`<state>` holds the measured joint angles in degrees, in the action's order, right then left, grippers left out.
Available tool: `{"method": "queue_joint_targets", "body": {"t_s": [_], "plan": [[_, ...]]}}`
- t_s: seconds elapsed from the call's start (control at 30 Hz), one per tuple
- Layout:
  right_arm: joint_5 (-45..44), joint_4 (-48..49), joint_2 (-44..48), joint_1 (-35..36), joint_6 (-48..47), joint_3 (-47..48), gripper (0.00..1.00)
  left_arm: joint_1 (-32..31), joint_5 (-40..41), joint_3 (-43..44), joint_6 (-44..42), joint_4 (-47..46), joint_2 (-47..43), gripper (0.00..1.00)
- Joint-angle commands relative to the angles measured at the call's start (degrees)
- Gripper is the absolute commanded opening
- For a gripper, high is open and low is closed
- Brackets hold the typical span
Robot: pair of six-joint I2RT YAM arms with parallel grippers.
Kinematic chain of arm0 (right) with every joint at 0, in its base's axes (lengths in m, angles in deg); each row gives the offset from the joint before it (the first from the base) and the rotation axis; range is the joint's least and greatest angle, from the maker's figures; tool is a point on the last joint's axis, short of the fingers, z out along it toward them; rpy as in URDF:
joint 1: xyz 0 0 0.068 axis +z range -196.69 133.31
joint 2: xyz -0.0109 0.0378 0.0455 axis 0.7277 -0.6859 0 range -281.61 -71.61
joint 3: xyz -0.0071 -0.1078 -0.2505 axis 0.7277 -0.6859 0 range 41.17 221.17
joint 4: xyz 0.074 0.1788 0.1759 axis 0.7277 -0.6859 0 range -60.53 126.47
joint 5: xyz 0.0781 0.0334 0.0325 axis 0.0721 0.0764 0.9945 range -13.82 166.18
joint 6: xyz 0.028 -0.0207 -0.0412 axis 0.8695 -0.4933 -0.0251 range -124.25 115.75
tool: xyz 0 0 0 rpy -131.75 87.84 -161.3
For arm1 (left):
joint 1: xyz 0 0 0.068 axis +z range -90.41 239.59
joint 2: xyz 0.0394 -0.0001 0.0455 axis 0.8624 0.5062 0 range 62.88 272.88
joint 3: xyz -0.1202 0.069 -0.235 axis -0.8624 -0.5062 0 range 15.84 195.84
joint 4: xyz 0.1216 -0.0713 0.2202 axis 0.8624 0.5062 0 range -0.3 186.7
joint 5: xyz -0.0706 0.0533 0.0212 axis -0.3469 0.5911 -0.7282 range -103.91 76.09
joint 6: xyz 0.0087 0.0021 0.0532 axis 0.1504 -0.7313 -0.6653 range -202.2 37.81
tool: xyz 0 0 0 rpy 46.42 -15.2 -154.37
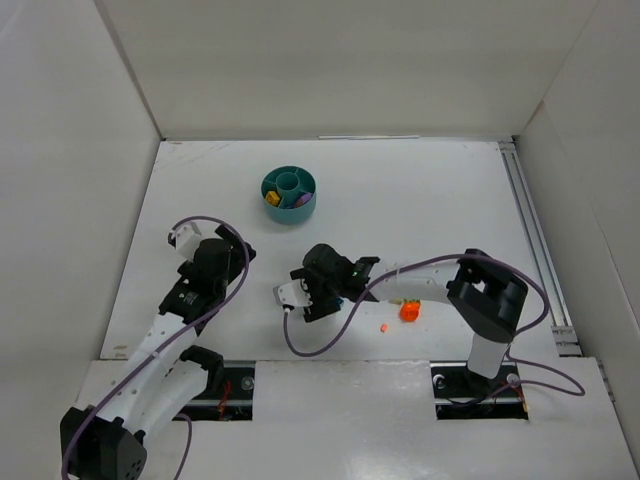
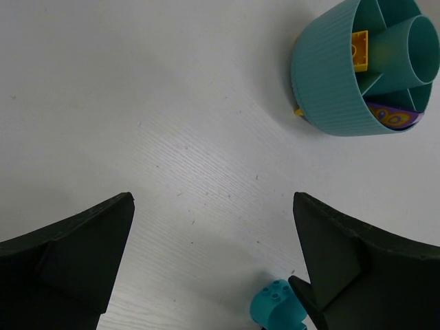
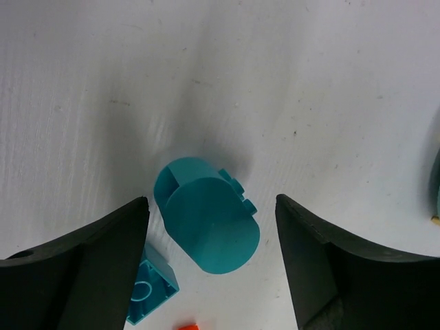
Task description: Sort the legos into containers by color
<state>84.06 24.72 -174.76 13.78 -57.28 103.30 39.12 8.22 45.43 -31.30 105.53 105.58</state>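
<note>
The right gripper (image 3: 212, 206) hangs low over the white table (image 1: 420, 200), jaws partly spread, one finger on each side of a rounded teal lego (image 3: 206, 223); a gap shows on both sides, so it grips nothing. The left gripper (image 2: 213, 199) is spread wide with nothing between its fingers. The round teal dish (image 1: 289, 194) sits well apart from both, toward the far side; a yellow lego (image 2: 359, 49) lies in one wedge, a purple piece (image 2: 392, 115) in another. An orange lego (image 1: 409, 311) lies near the right arm, a tiny orange bit (image 1: 385, 327) just beside it. A small teal brick (image 3: 148, 292) lies partly under one right finger, beside the rounded lego.
</note>
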Motion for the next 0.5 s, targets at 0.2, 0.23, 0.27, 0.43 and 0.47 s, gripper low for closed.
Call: {"method": "queue_joint_targets", "body": {"t_s": [0.2,0.23,0.27,0.43,0.47], "plan": [[3.81,-4.6,-4.42,0.53,-0.49,3.26,0.62,0.52,-1.3,-1.11,-2.11,-2.74,-0.69,1.0],[3.81,-4.6,-4.42,0.53,-0.49,3.78,0.59,0.52,-1.3,-1.11,-2.11,-2.74,-0.69,1.0],[3.81,-5.12,-4.42,0.53,-0.49,3.79,0.56,0.52,-1.3,-1.11,-2.11,-2.74,-0.69,1.0],[5.56,-5.65,-3.73,-0.61,-1.02,3.79,0.44,0.52,-0.77,-1.11,-1.59,-2.74,-0.69,1.0],[6.26,-5.13,-3.72,-1.22,-1.02,3.79,0.42,0.52,-0.77,-1.11,-1.59,-2.74,-0.69,1.0]]}}
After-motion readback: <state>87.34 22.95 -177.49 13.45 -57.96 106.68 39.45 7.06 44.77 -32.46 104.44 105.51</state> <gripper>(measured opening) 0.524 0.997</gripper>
